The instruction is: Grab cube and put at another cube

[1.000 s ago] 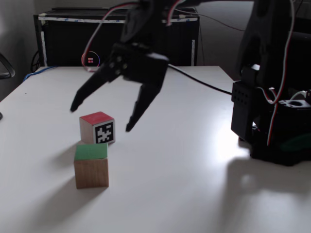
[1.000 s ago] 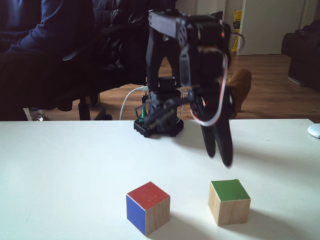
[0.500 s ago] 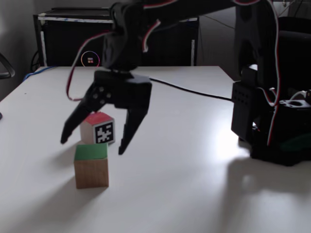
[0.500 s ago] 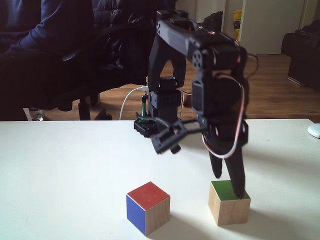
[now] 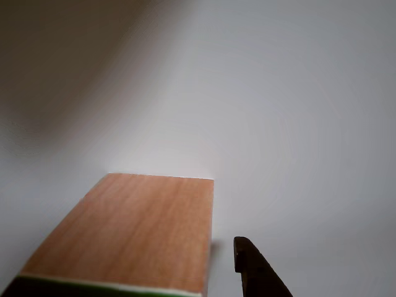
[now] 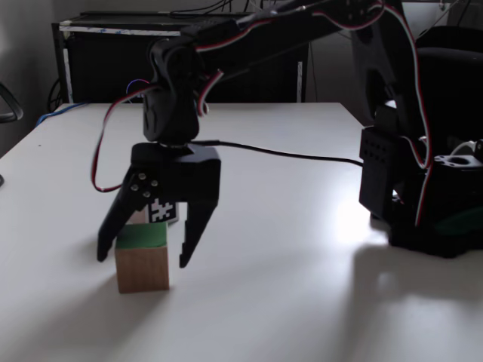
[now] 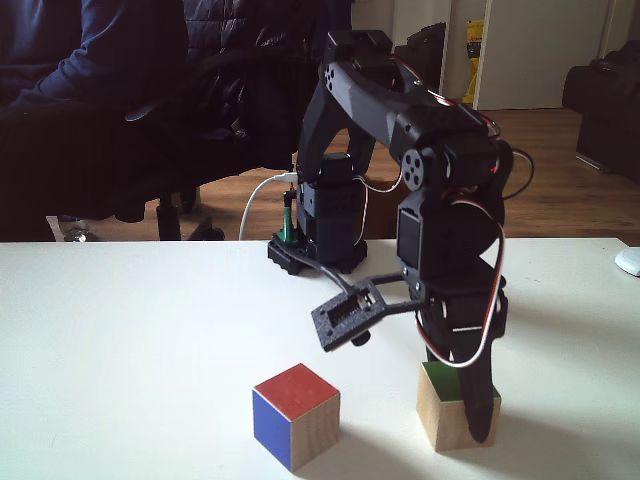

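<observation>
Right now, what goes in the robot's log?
hand: open, straddling wooden cube | marker cube: on table, apart | grasp: not yet closed

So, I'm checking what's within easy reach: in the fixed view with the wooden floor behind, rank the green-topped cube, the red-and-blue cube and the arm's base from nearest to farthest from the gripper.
1. The green-topped cube, directly under the open gripper, between its fingers.
2. The red-and-blue cube, to the left on the table.
3. The arm's base, far back near the table's rear edge.

Jaws seemingly straddle the cube (image 7: 455, 410), beside another cube (image 7: 296, 414).
</observation>
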You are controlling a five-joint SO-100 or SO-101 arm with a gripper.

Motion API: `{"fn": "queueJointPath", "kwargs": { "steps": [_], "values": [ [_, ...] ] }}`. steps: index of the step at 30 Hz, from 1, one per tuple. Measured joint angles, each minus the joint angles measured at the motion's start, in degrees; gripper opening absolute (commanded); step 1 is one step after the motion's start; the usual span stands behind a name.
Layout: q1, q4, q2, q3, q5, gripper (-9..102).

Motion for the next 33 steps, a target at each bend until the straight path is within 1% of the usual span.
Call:
{"fn": "queueJointPath", "kwargs": {
  "steps": [3,8,15,20,26,33],
  "values": [
    [0.0,0.0,-0.5,-1.0,-0.1,24],
    [0.6,0.0,-0.3,-2.3,-0.1,9],
    [2.0,0.0,2.6,0.0,1.1,9],
    [5.3,1.1,16.3,6.2,0.5,9],
    [11.9,5.1,32.8,7.6,-2.3,9],
    [22.3,5.9,32.8,7.6,-8.0,10]
  ]
}}
